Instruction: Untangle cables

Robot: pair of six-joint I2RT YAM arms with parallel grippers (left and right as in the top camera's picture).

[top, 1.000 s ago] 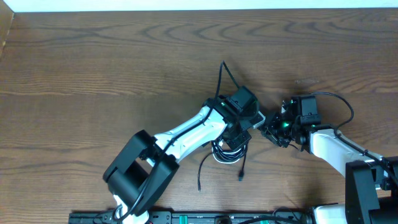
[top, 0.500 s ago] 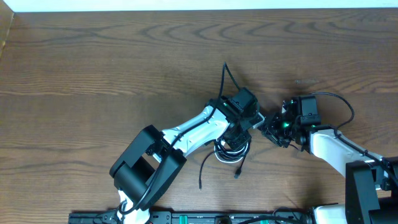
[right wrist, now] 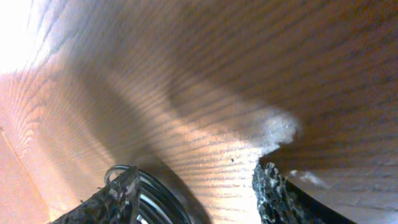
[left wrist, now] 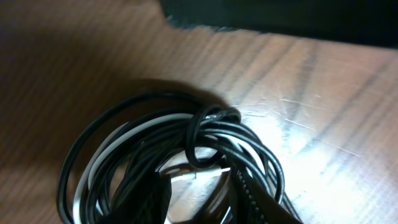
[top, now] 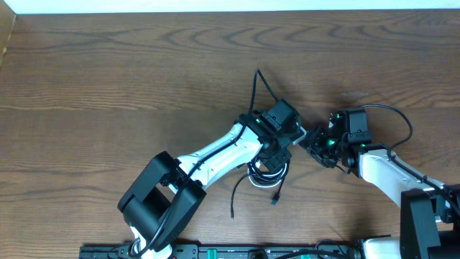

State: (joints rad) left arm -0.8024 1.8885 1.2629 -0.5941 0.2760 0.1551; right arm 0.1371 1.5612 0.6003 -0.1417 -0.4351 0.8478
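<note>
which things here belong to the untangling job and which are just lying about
Part of the job:
black cable, looped in a bundle
white cable, caught inside that bundle
left gripper, over the bundle
right gripper, close beside it

Not part of it:
table
thick black wire on the right arm

Wrist views soft; glare beside cables (left wrist: 211,116), apparently.
</note>
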